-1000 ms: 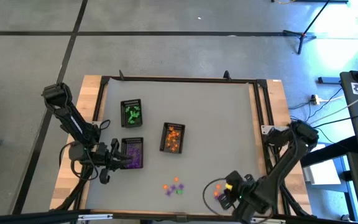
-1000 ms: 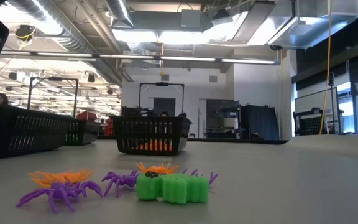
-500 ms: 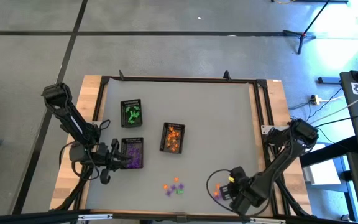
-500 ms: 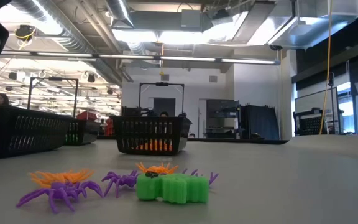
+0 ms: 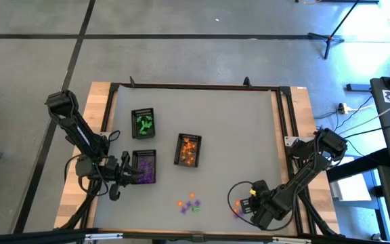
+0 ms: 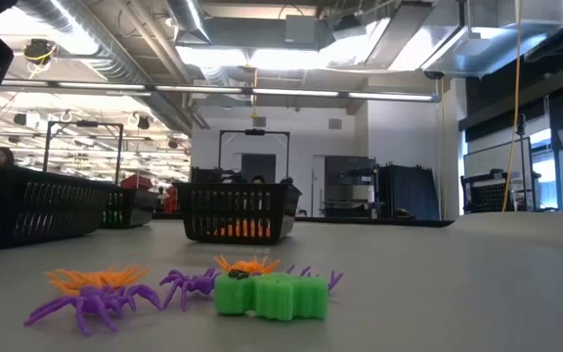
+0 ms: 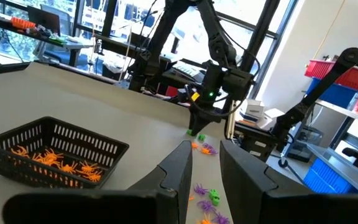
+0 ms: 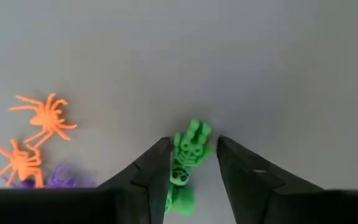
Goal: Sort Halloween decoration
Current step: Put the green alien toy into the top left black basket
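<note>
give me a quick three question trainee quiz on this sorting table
1. True or false: the right tool has a green skeleton trinket between its fingers.
2. Which colour fills the tray nearest the table's middle? A green B orange C purple
3. Which tray is the left tool beside?

Key: 1 true. 2 B. 3 the purple tray.

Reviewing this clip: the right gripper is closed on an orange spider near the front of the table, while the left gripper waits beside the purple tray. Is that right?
Not quite. The right gripper is part open around a green skeleton trinket, not an orange spider; the right wrist view shows it between the fingers, with the orange spiders lying loose on the table. The rest stands: the left gripper waits beside the purple tray.
</note>
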Action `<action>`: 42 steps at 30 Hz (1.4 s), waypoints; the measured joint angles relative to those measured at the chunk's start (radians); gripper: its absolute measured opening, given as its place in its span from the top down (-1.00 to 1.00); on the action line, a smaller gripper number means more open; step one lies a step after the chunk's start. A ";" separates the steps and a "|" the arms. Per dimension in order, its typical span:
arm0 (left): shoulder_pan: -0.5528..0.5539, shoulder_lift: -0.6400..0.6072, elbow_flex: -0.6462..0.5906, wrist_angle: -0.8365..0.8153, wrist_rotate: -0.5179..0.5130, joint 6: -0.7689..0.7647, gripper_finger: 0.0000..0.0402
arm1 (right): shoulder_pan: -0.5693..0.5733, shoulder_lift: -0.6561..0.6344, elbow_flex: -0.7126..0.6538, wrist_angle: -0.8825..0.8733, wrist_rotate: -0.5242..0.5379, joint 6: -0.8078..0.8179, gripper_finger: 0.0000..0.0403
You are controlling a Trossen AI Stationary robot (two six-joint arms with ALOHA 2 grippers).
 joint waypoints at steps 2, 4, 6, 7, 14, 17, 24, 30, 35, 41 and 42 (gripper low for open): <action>0.000 0.000 0.000 -0.003 -0.003 0.000 0.62 | 0.000 0.000 0.000 -0.003 0.009 -0.015 0.33; 0.000 0.000 0.000 -0.011 -0.004 0.000 0.62 | 0.002 0.000 0.000 -0.006 0.026 -0.024 0.40; 0.002 0.000 0.000 -0.011 -0.007 0.000 0.62 | 0.002 0.001 0.000 -0.014 0.025 -0.041 0.52; 0.003 0.000 0.000 -0.011 -0.007 0.000 0.62 | 0.002 0.001 0.000 -0.019 0.026 -0.046 0.59; 0.011 0.000 0.000 -0.015 -0.007 0.000 0.62 | 0.001 0.002 0.010 -0.055 0.071 -0.073 0.92; 0.011 0.000 0.000 -0.015 -0.007 0.001 0.62 | -0.001 0.005 0.029 -0.106 0.141 -0.073 0.86; 0.018 0.000 0.000 -0.018 -0.024 0.003 0.62 | -0.042 -0.011 0.086 -0.108 0.361 -0.120 0.76; 0.031 0.000 0.000 -0.018 -0.021 0.002 0.62 | -0.174 -0.012 0.128 0.043 0.472 -0.379 0.83; 0.031 0.000 0.000 -0.023 0.000 -0.067 0.62 | -0.309 -0.012 0.138 0.366 0.508 -0.733 0.80; 0.033 0.000 0.000 -0.071 0.071 -0.090 0.62 | -0.420 0.019 0.139 0.880 0.510 -1.150 0.80; 0.035 0.000 0.000 -0.080 0.090 -0.075 0.62 | -0.434 0.030 0.140 0.967 0.504 -1.201 0.80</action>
